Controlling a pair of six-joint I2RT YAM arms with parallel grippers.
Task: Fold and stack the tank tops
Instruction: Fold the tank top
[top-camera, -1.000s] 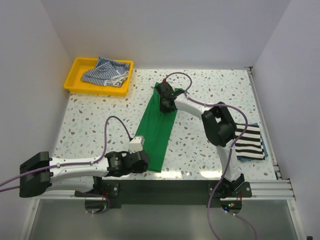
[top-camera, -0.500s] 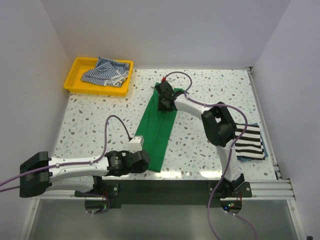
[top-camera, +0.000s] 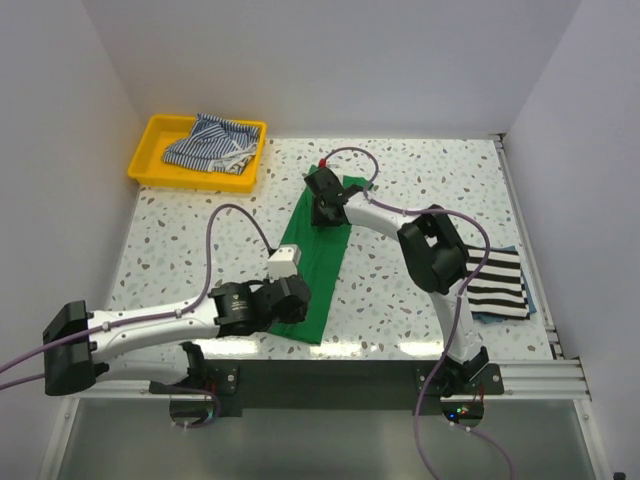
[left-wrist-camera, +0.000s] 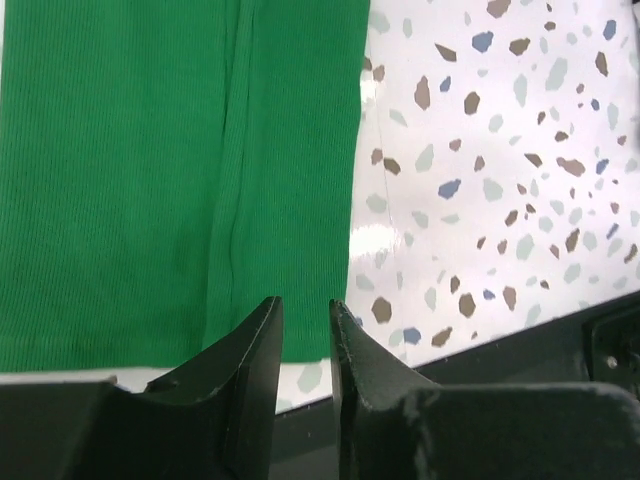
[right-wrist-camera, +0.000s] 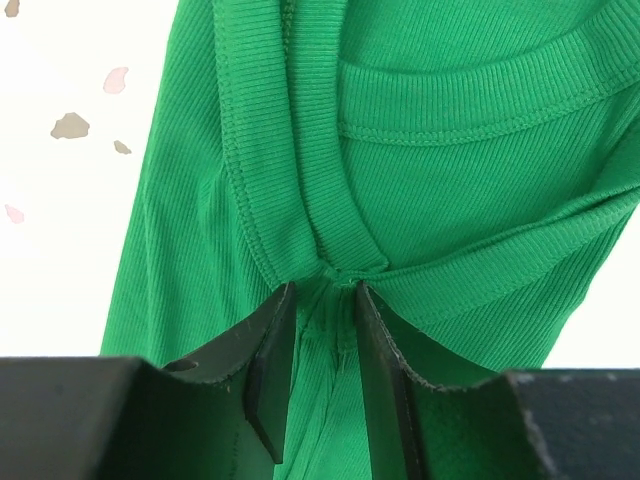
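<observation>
No readable text, labels or numbers anywhere, as far as these views show

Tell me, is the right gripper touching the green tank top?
Touching. The right wrist view shows the right gripper with bunched fabric of the green tank top loose between its parted fingers.

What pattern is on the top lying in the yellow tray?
Thin blue-and-white stripes on the top in the tray; clearest in the top external view.

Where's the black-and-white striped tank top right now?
In the top view, the black-and-white striped tank top lies folded at the table's right edge, beside the right arm, far from the yellow tray.
</observation>
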